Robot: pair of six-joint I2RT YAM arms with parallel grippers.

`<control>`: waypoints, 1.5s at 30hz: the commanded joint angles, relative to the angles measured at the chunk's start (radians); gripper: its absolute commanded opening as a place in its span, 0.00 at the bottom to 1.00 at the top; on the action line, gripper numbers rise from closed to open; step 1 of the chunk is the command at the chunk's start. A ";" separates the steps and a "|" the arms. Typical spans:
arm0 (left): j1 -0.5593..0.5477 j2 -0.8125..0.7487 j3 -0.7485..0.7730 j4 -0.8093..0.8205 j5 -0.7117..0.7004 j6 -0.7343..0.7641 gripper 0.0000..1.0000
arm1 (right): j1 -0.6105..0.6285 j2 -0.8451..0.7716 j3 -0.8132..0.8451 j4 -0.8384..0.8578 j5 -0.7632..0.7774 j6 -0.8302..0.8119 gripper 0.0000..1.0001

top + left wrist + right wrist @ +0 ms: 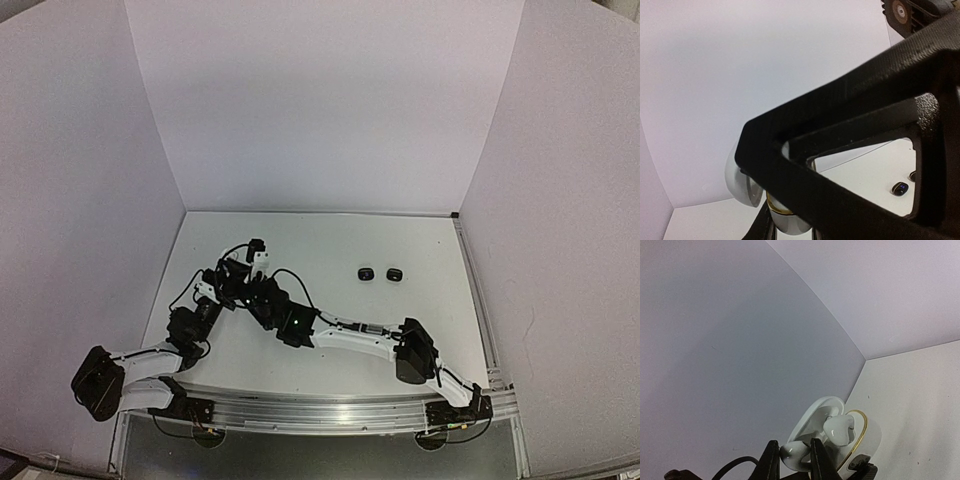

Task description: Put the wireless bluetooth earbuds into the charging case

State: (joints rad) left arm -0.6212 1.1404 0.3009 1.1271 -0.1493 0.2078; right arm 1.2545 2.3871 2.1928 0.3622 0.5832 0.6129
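Only the right wrist view looks inside the open white case (812,417). One white earbud (840,429) sits in it. The narrow right pincer (794,462) pinches, I think, a second earbud (792,450) at its front. The left pincer (762,200) holds the white case. Only the left wrist view shows a blue light on a black case (900,188) well to the right of it

The white tabletop (320,240) is closed in by three plain white walls (320,100); a metal rail (320,410) runs along its near edge.
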 commanded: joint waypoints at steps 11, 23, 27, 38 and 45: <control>-0.001 -0.047 0.011 -0.001 0.050 -0.071 0.00 | 0.026 -0.049 -0.043 -0.007 0.074 -0.069 0.22; 0.001 -0.065 0.004 -0.028 0.092 -0.106 0.00 | 0.027 -0.092 -0.084 0.003 0.120 -0.180 0.19; 0.006 -0.073 0.003 -0.052 0.092 -0.123 0.00 | 0.026 -0.124 -0.084 0.003 0.071 -0.249 0.20; 0.060 -0.158 0.061 -0.487 0.123 -0.272 0.00 | 0.025 -0.319 -0.174 -0.025 -0.132 -0.408 0.36; 0.186 -0.156 0.128 -0.721 0.160 -0.345 0.00 | 0.007 -0.420 -0.278 -0.184 -0.106 -0.347 0.53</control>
State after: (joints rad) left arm -0.4978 0.9974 0.3527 0.5754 -0.0219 -0.0645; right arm 1.2810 2.0414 1.9747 0.2873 0.4866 0.2282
